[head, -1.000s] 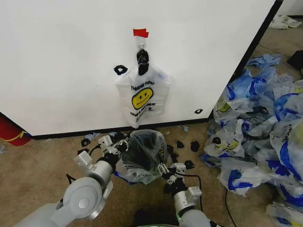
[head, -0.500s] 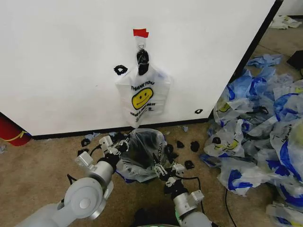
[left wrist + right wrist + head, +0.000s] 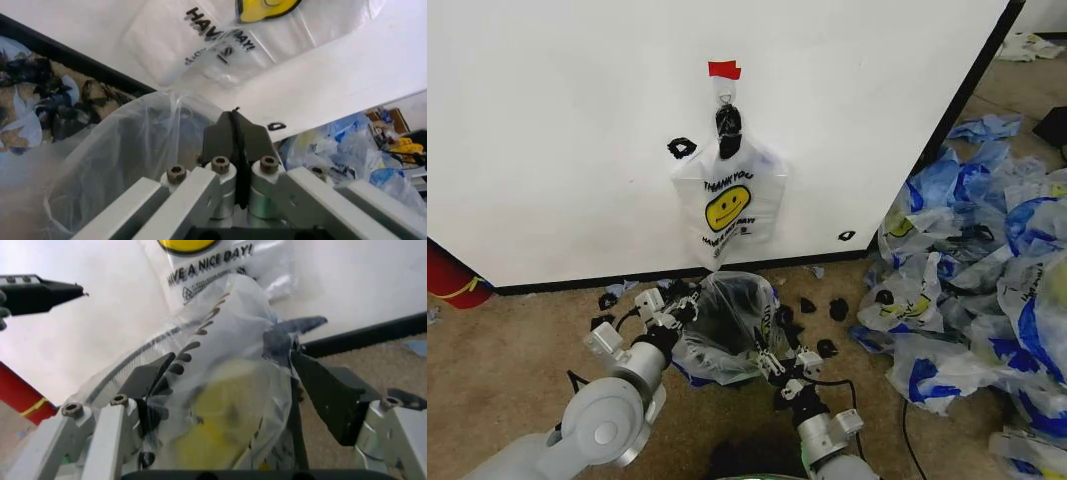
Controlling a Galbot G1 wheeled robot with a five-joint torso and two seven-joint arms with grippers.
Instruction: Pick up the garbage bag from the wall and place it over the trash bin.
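Note:
The garbage bag [image 3: 727, 205], white with a yellow smiley face and black print, hangs from a hook on the wall [image 3: 577, 120] under a piece of red tape. Below it stands the trash bin [image 3: 732, 303], dark and round, with another translucent bag [image 3: 712, 350] draped over it. My left gripper [image 3: 687, 304] is at the bin's left rim; the left wrist view shows its black fingers [image 3: 227, 135] pressed shut beside the film. My right gripper [image 3: 767, 355] is at the bin's near right side, open, with crumpled bag film [image 3: 227, 390] lying between its fingers [image 3: 327, 395].
A large heap of blue-and-white plastic bags [image 3: 987, 280] covers the floor to the right. Black scraps [image 3: 822, 305] lie on the carpet along the wall's base trim. A red object [image 3: 447, 280] sits at the far left by the wall.
My right arm has drawn back a little from the bin toward my body. The left arm and the hanging bag have stayed put.

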